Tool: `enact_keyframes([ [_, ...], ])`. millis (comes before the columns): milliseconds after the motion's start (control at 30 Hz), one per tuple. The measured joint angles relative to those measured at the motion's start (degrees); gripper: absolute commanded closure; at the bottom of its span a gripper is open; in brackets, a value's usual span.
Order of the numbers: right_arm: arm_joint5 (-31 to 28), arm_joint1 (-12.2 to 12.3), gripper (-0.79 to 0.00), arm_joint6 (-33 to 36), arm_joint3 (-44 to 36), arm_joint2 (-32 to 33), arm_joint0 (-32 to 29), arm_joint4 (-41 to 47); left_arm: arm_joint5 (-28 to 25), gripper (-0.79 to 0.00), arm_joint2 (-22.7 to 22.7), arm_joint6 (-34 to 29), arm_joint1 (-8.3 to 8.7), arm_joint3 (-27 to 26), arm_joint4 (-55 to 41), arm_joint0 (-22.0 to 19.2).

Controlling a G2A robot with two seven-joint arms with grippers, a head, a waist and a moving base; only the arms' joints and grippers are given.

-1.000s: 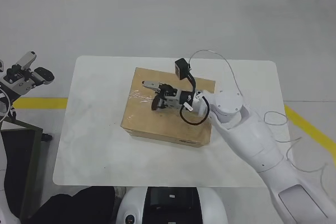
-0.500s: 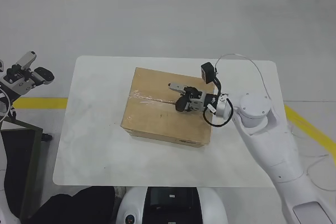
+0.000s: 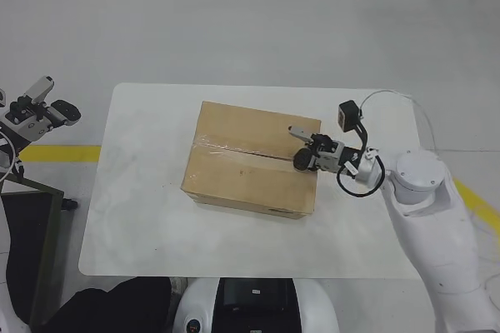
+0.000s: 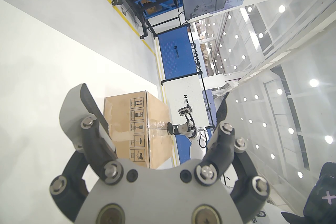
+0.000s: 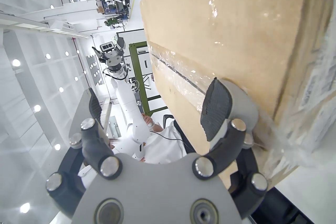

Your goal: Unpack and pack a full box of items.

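A closed brown cardboard box (image 3: 250, 171) stands on the white bench (image 3: 150, 225), roughly in the middle of it. Both top flaps are down. A strip of clear shiny tape (image 3: 246, 151) runs along the seam between the flaps, from one short end of the box to the other. Seen from the right wrist, the tape (image 5: 178, 72) is wrinkled and catches the light, and it wraps over the box's edge onto the side. The side of the box (image 4: 136, 130) that faces the left arm carries a column of small printed handling symbols.

The right claw (image 3: 300, 146) is at the end of the box nearest its own arm, right where the seam meets the top edge. Its fingers are spread apart and hold nothing. One finger (image 5: 223, 107), with a dark ribbed pad, lies against the taped seam at the box's edge. The other finger (image 5: 92, 104) stands clear of the cardboard.

The left claw (image 3: 57, 98) is well apart from the box, out past the bench's edge on the opposite side. It is also spread wide and empty, with the box visible between its fingers (image 4: 86, 104) in its own wrist view.

A yellow line (image 3: 62, 152) on the grey floor runs below the left claw.
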Motion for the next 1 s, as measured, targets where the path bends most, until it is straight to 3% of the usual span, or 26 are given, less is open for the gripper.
enact_keyframes([
  [400,-2.26,1.61,-0.785,-3.19,-1.33,10.15,-5.67,1.90,0.00,-0.785,0.00,0.00,0.00,0.00,0.00,0.00],
  [800,-17.80,2.69,-0.785,-7.26,-0.02,20.27,-11.48,2.40,0.00,-0.785,0.00,0.00,0.00,0.00,0.00,0.00],
  [1000,-22.30,3.04,-0.785,-10.86,0.47,24.78,-12.54,2.94,0.00,-0.785,0.00,0.00,0.00,0.00,0.00,0.00],
])
